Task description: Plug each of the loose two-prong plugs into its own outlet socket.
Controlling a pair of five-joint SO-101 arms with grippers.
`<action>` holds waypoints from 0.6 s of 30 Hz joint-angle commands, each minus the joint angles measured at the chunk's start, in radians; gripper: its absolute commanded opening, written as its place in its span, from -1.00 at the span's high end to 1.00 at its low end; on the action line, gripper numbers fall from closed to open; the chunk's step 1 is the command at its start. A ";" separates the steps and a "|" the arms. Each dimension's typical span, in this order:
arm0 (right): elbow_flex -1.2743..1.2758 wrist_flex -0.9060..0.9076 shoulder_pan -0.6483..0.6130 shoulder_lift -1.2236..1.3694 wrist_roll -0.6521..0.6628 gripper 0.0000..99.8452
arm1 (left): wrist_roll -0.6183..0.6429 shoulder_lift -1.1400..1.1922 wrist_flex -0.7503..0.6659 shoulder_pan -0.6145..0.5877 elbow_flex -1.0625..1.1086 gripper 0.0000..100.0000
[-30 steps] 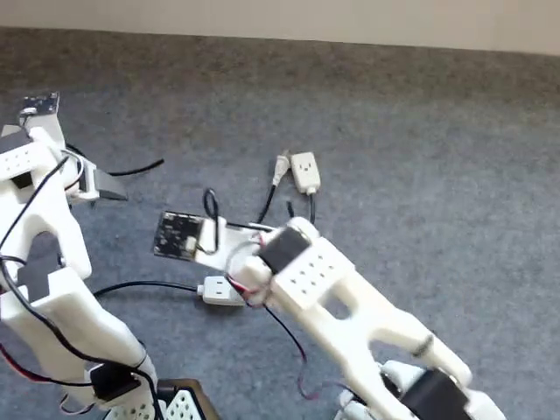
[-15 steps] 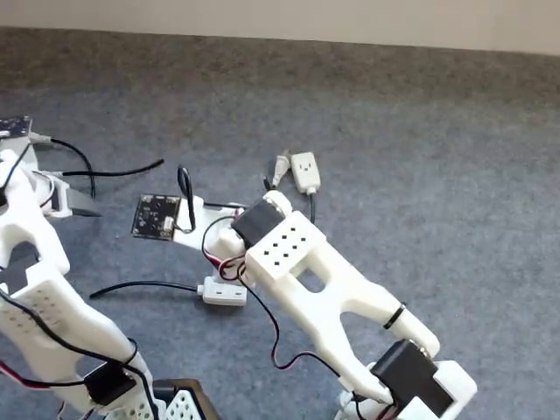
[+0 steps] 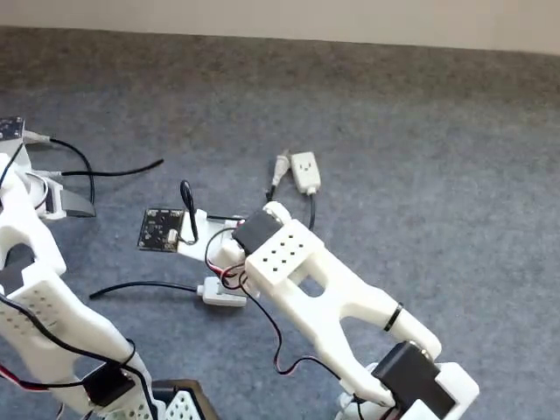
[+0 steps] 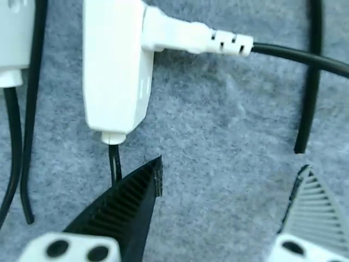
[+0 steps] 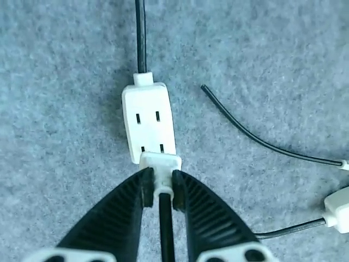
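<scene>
My right gripper (image 5: 160,181) is shut on a white two-prong plug (image 5: 160,162). The plug touches the near end of a white outlet block (image 5: 148,120), close to its nearer pair of slots; whether the prongs are in is hidden. In the high view that outlet (image 3: 223,293) lies on the carpet under the right arm's wrist (image 3: 262,234). My left gripper (image 4: 229,166) is open just above the carpet, beside another white outlet block (image 4: 117,65) that has a white plug (image 4: 191,38) at its side. In the high view the left gripper (image 3: 74,203) is at the far left.
A third outlet block (image 3: 304,171) with a plug (image 3: 280,166) next to it lies at the middle back. Loose black cables (image 3: 122,171) cross the grey carpet. A cut cable end (image 5: 203,87) and a white plug (image 5: 338,210) lie beside the right gripper.
The right arm swung left over the front outlet, then eased back slightly to the right. The left arm drew back toward the left edge. The outlets stayed put.
</scene>
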 commanded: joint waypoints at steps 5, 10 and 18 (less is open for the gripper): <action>-0.005 -0.001 -0.048 -0.016 -0.009 0.99 | -0.003 -0.012 -0.009 -0.004 -0.031 0.25; -0.007 0.008 -0.048 -0.016 -0.009 0.99 | -0.003 -0.012 -0.009 -0.004 -0.030 0.25; 0.005 0.008 -0.047 -0.007 0.040 0.99 | -0.003 -0.012 -0.009 -0.005 -0.028 0.25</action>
